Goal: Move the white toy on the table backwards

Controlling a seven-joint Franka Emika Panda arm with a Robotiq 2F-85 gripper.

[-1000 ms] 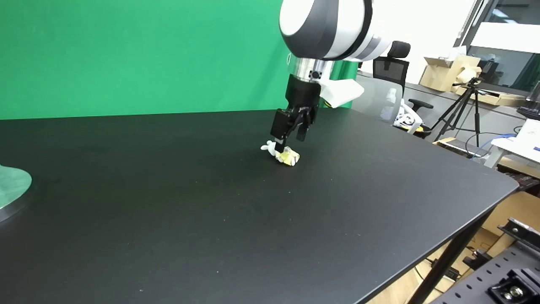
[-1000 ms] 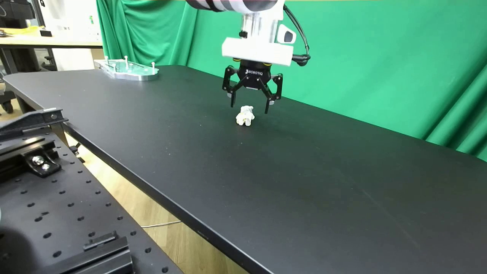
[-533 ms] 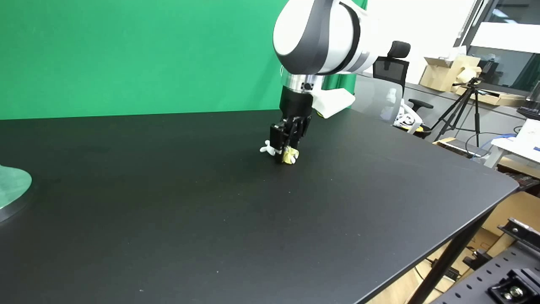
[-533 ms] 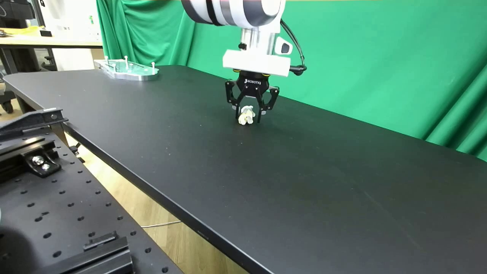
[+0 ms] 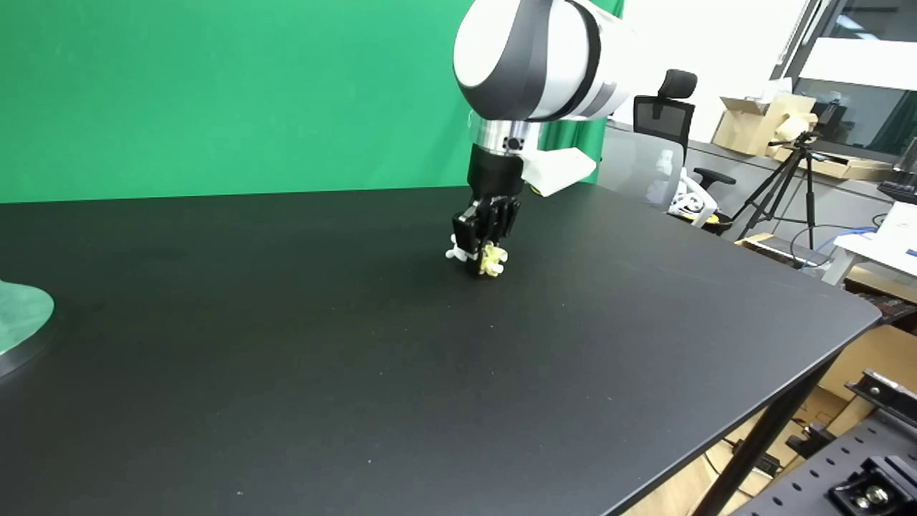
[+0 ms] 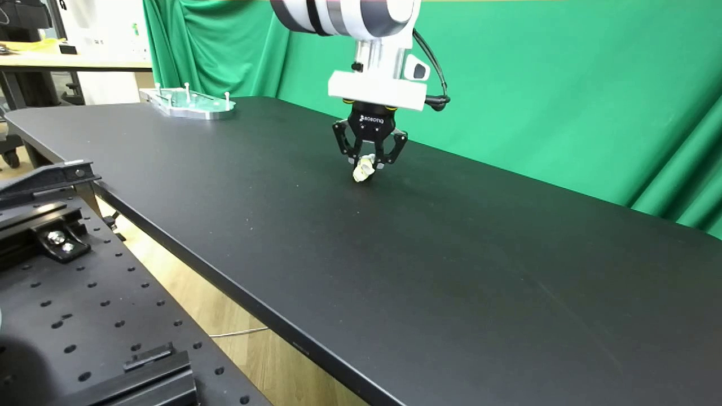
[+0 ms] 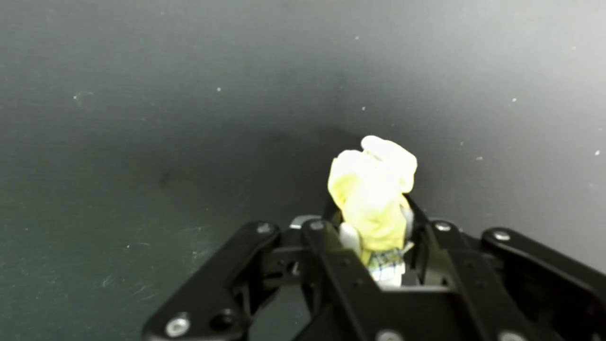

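The white toy, small and lumpy with yellowish parts, shows in both exterior views (image 5: 493,259) (image 6: 364,168) toward the curtain side of the black table (image 5: 358,358). My gripper (image 6: 364,170) points down and is shut around its middle. In the wrist view the toy (image 7: 374,199) stands up between the two black fingers, which press against its sides. The near finger covers its middle in an exterior view, so that a white end (image 5: 458,251) pokes out on one side. Whether its underside touches the tabletop, I cannot tell.
A pale green round disc (image 5: 21,315) lies at the table's left in an exterior view. A clear greenish plate with posts (image 6: 189,107) rests at the far corner. A green curtain (image 6: 536,101) hangs behind the table. A perforated metal bench (image 6: 84,316) stands in front.
My gripper came down over the toy, and its fingers went from wide apart to shut on it. The toy has tilted a little, and over the last half second the gripper rose slightly.
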